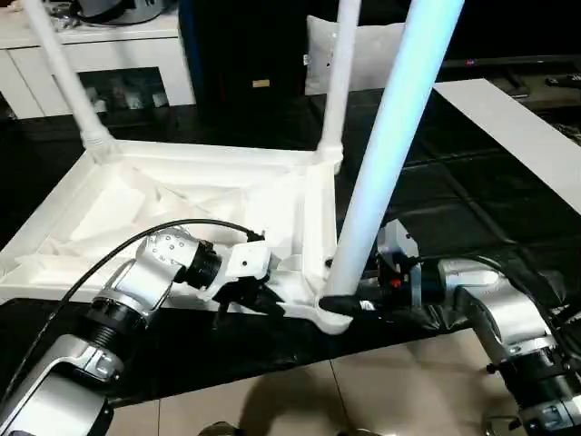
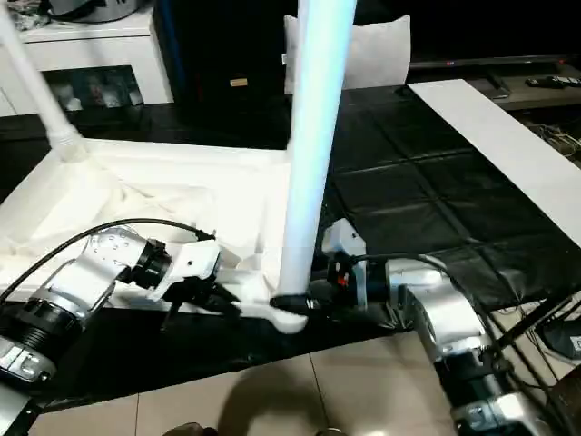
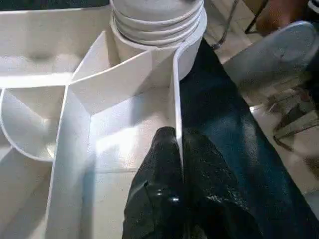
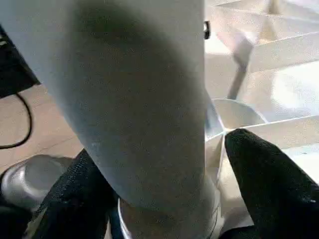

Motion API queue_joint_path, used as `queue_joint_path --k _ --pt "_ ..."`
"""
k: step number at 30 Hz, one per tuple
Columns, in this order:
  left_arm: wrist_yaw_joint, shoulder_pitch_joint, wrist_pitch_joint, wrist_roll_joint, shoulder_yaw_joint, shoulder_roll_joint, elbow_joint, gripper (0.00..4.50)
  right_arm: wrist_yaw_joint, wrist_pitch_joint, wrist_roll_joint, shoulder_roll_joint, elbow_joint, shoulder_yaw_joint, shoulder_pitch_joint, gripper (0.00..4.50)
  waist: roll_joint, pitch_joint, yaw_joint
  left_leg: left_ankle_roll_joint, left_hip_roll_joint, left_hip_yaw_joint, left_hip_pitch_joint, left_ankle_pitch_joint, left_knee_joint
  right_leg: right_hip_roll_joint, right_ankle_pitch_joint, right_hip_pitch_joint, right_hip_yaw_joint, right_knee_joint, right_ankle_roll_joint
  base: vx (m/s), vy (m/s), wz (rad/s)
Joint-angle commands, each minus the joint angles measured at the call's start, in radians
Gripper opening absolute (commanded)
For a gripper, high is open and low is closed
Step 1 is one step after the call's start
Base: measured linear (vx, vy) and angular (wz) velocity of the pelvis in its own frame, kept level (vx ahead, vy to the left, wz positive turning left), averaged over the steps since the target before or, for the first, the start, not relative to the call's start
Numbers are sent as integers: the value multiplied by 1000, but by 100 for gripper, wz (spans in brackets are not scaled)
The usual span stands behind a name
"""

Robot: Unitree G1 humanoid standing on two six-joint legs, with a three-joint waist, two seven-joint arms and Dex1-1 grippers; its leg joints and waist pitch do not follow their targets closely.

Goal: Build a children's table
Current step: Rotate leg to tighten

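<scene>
We see the white table top lying ribbed side up on the black mat. Two legs stand at twelve o'clock. Our right gripper is open around a third leg, seemingly seated in the near corner; our left gripper pinches the rim.

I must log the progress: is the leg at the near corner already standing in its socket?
Yes: the near leg stands upright with its base in the corner socket. The right gripper is open around its base.
</scene>
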Motion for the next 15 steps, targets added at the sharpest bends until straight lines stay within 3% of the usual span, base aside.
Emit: queue_joint_path --k 1,10,15 --pt "-46 -43 -33 0 -27 -1 -9 0 20 10 11 -13 -23 13 -17 320 -7 -76 -4 23 23 -1 26 -271 -71 -47 -293 44 31 -75 -212 0 0 0" --pt "-35 -43 -32 -3 -14 -9 -3 0 44 45 29 -9 -46 24 -11 239 -10 -77 -2 20 22 -1 26 -261 -69 -48 -306 45 31 -76 -204 0 0 0" --pt "-10 -38 -22 -5 -9 -14 -4 0 17 74 55 22 -78 15 8 222 -10 -76 -3 15 21 -1 26 -274 -70 -48 -328 44 31 -77 -198 0 0 0"
